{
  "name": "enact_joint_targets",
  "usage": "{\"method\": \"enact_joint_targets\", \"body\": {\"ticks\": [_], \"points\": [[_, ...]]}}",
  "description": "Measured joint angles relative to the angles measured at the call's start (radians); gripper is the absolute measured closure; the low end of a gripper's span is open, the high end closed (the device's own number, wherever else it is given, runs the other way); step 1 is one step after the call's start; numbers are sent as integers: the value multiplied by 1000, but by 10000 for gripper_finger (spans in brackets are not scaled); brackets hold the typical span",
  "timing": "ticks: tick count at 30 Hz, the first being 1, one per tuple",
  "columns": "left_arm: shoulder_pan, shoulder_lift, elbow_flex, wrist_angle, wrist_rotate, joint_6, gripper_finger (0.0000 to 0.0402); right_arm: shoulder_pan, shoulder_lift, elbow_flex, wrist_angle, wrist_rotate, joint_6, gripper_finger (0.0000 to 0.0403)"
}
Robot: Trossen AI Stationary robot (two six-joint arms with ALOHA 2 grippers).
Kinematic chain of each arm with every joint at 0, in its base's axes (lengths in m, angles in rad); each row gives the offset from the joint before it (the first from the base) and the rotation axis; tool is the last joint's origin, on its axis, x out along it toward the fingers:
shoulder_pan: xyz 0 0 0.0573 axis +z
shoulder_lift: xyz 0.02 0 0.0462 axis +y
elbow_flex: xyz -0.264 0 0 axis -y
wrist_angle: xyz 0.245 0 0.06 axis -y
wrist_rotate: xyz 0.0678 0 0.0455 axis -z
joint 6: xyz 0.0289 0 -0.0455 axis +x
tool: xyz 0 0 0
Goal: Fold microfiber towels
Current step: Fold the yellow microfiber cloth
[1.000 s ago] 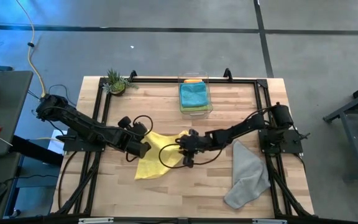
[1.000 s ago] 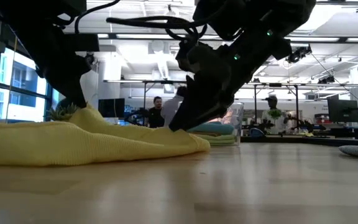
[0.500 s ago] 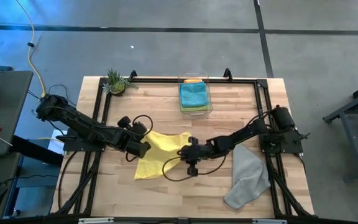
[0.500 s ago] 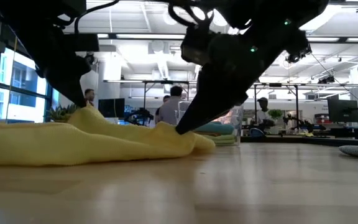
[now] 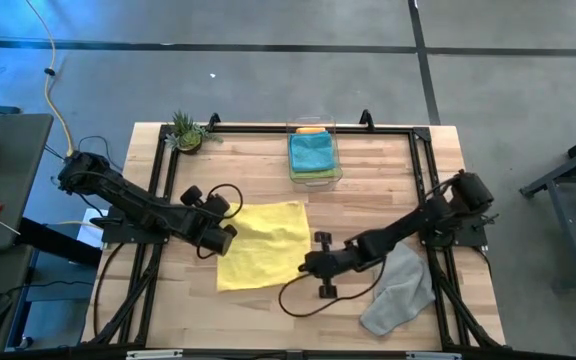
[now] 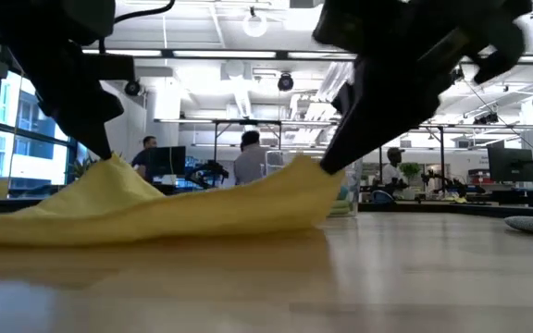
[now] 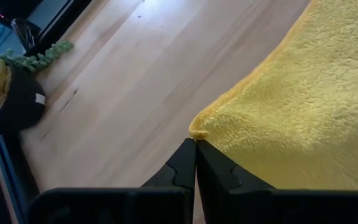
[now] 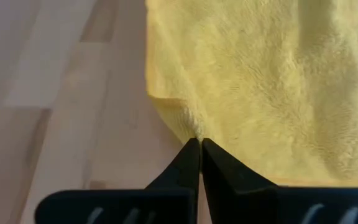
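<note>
I have the yellow towel [image 5: 260, 243] spread near the middle of the bench [image 5: 268, 300], with the left gripper [image 7: 195, 144] and the right gripper [image 8: 200, 144] each clamped on a corner of it, jaws pinched together. I judge this the flattening step; next I must carry one edge over the other. The grey towel [image 5: 398, 285] lies towards the right edge; the front has open room.

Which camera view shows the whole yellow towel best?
The high view: the yellow towel lies spread between both arms. The low view shows only its raised edge; each wrist view shows one pinched corner.
</note>
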Motion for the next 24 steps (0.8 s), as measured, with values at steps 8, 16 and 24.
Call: {"method": "enact_joint_targets", "body": {"ticks": [8,16,24], "points": [[-40,0,0,25,-10,-37,401,62,-17,0,-97,-10,9,402],[-56,0,0,170,15,26,386,92,-9,-1,-149,0,61,389],[-86,-26,1,129,8,87,316,126,-14,-1,-184,-5,153,297]]}}
